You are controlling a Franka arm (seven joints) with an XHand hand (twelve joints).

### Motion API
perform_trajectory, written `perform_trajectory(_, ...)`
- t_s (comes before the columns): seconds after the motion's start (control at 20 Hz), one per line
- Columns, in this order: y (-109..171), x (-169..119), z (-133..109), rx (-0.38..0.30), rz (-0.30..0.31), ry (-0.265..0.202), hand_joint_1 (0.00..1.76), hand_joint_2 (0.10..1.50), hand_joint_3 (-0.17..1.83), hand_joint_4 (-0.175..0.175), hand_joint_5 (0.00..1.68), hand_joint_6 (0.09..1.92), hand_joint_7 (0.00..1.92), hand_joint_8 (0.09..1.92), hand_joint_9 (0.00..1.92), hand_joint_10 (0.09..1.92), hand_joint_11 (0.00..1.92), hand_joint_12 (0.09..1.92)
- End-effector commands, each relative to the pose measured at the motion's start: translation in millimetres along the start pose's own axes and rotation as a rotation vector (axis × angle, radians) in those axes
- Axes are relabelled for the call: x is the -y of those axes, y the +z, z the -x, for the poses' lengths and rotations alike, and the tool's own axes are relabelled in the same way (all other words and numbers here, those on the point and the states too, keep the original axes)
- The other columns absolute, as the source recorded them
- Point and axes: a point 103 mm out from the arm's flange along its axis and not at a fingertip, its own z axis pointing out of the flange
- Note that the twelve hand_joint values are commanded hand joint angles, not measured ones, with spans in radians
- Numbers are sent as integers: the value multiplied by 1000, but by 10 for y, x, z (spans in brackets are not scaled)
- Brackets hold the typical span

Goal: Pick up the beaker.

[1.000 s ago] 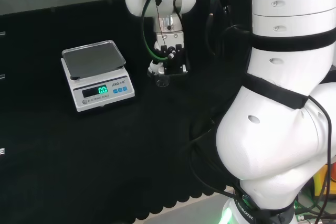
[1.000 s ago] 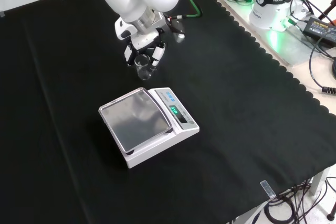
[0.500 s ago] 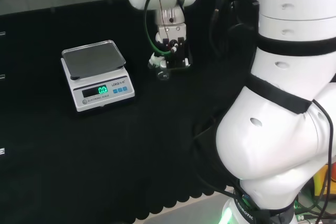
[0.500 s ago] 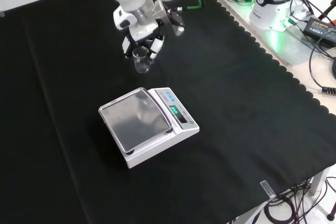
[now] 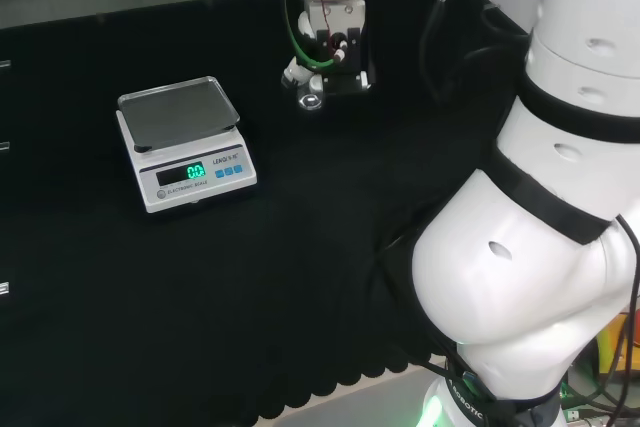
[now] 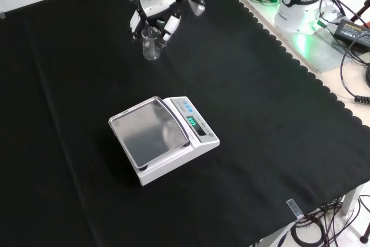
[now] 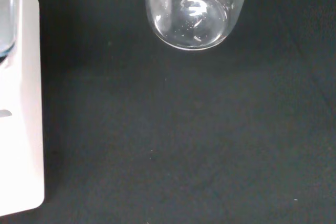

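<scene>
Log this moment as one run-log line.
phase: lift | hand: shut on beaker | beaker: upright, off the cloth, looks empty | scale: pan bare

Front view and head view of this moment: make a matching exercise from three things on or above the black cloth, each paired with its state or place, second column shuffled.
Column one:
1. small clear glass beaker
2. white digital scale with a grey weighing pan
3. black and white robot hand

Column two:
A. resting on the black cloth with a lit green display
B. fingers closed around a clear vessel
C. held up off the cloth, nothing visible in it

Pairs: 1-C, 2-A, 3-B
</scene>
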Motion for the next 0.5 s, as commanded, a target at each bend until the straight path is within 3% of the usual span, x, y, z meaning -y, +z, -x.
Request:
perform_trajectory(0.05, -697, 733, -81, 23, 58, -110, 1138, 1121, -44, -130, 1002, 967, 1080, 823, 1612, 267, 1747, 514)
perform_trajectory(0.5, -986, 980, -196, 46, 72, -155, 1137, 1118, -40, -126, 1005, 963, 1081, 822, 1618, 273, 1755, 514)
